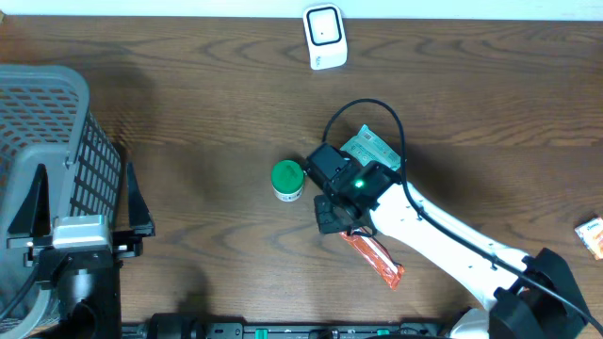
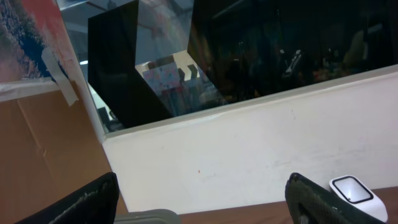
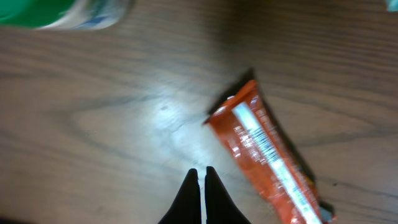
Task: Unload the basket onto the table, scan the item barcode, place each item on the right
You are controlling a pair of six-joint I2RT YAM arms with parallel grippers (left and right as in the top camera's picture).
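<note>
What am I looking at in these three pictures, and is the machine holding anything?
Two robot arms work at a wooden table. One picture looks down from above; the other two come from a camera on each wrist. On the table lie an orange packet, a green-lidded tub, a pale green packet, a white scanner and a gray basket. The right gripper is shut beside the orange packet, holding nothing. The left gripper is open and empty, facing a white wall.

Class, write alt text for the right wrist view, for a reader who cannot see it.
An orange packet lies on the wooden table, a white strip with barcode-like lines facing up. The right gripper, shut and empty, points at bare wood beside it. A blurred green lid shows at the top left.
</note>
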